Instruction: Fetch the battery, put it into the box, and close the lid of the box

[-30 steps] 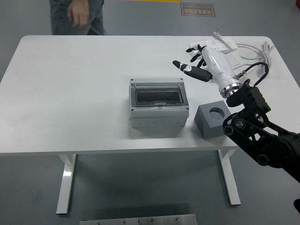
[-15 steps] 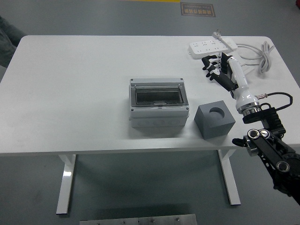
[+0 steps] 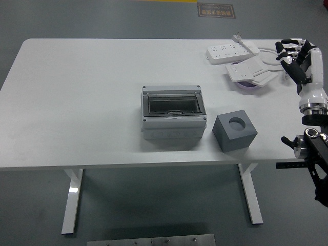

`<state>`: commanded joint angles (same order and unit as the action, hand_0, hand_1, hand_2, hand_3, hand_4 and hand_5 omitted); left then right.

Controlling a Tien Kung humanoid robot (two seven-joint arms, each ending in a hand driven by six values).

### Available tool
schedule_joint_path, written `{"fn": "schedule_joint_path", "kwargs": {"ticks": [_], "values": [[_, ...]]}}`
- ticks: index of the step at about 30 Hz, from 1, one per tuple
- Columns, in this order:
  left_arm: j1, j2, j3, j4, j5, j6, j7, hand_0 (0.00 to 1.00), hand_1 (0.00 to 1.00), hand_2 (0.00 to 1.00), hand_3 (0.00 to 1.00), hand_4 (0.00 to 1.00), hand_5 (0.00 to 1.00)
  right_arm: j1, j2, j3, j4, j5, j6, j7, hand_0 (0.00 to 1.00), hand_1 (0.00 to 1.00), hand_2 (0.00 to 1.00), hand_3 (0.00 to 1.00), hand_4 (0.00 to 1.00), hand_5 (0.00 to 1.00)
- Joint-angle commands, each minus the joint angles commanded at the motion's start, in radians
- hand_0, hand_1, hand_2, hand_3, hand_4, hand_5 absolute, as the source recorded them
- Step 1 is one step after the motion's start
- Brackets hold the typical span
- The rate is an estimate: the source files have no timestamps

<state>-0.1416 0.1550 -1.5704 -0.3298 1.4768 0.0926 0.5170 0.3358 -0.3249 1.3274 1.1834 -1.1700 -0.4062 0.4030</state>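
Observation:
A grey box (image 3: pixel 173 119) with a clear window lid stands at the table's middle, its lid lying flat. A dark shape shows through the window; I cannot tell what it is. To its right sits a grey cube (image 3: pixel 234 131) with a round hole in its top. My right hand (image 3: pixel 293 56) hangs at the table's right edge, far from both, fingers relaxed and holding nothing. No battery shows plainly. The left arm is out of view.
A white power strip (image 3: pixel 231 50) with its coiled cable (image 3: pixel 267 53) lies at the back right. In front of it are flat white pieces (image 3: pixel 248 70) over something purple (image 3: pixel 250 86). The white table (image 3: pixel 77 102) ends just below the box.
My right hand has swung back from beside the power strip to the table's right edge, uncovering the flat white pieces. The person at the top left has gone from view.

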Motion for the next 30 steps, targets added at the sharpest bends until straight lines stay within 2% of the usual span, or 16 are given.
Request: {"fn": "schedule_joint_path", "kwargs": {"ticks": [1, 6, 7, 23, 30], "values": [[0.000, 0.000, 0.000, 0.000, 0.000, 0.000, 0.000, 0.553, 0.720, 0.662, 0.595, 0.697, 0.197, 0.005, 0.001, 0.002, -0.006, -0.018, -0.007, 0.002, 0.721, 0.643, 0.669, 0.783, 0.895, 0.421], [-0.002, -0.002, 0.000, 0.000, 0.000, 0.000, -0.002, 0.553, 0.720, 0.662, 0.595, 0.697, 0.197, 0.021, 0.006, 0.000, -0.036, -0.030, -0.010, 0.014, 0.721, 0.643, 0.669, 0.783, 0.895, 0.421], [-0.002, -0.002, 0.000, 0.000, 0.000, -0.001, -0.002, 0.554, 0.719, 0.662, 0.595, 0.697, 0.196, 0.022, 0.007, -0.001, -0.040, -0.023, -0.010, 0.017, 0.778, 0.684, 0.691, 0.765, 0.903, 0.442], [0.002, 0.001, -0.003, 0.000, 0.006, 0.002, -0.001, 0.555, 0.719, 0.662, 0.596, 0.697, 0.195, 0.008, 0.033, -0.050, -0.065, 0.158, 0.028, 0.058, 0.747, 0.664, 0.649, 0.716, 0.912, 0.464], [0.006, 0.006, -0.001, 0.000, 0.003, 0.004, 0.001, 0.556, 0.719, 0.662, 0.595, 0.697, 0.196, 0.008, 0.034, -0.080, -0.059, 0.184, 0.029, 0.063, 0.738, 0.646, 0.641, 0.695, 0.914, 0.470]]}}
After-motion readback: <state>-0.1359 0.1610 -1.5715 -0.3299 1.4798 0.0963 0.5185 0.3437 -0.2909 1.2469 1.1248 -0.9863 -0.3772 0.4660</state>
